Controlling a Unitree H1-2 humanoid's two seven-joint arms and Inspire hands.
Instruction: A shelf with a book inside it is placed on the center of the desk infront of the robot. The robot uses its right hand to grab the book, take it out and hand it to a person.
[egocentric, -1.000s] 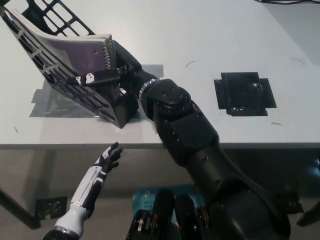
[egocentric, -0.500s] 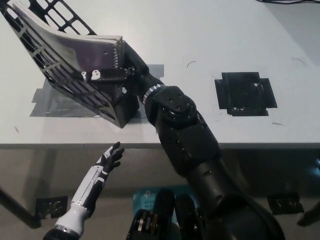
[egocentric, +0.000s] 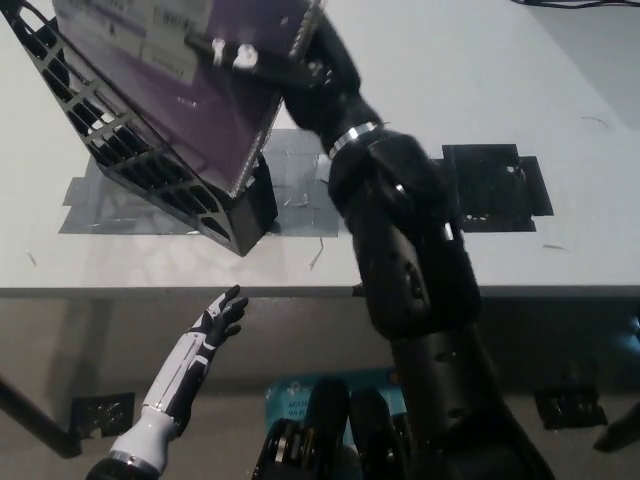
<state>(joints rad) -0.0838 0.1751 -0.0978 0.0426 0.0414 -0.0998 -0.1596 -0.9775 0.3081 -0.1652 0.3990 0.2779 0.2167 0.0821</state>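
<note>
Purple-covered book (egocentric: 200, 90) has risen out of the shelf (egocentric: 150, 170), gripped by the right hand (egocentric: 300, 65); handover remains. Left hand (egocentric: 205, 335) rests open below the table's near edge.

book (egocentric: 190, 90) above shelf (egocentric: 150, 175) — shelf on desk (egocentric: 480, 80)

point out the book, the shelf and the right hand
book (egocentric: 215, 110), head view, purple cover
shelf (egocentric: 150, 175), head view, slatted black side wall
right hand (egocentric: 300, 65), head view, gripping the book's edge

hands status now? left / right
Left hand: open, holding nothing, resting below the desk edge.
Right hand: shut on the book, lifted above the shelf.
</note>
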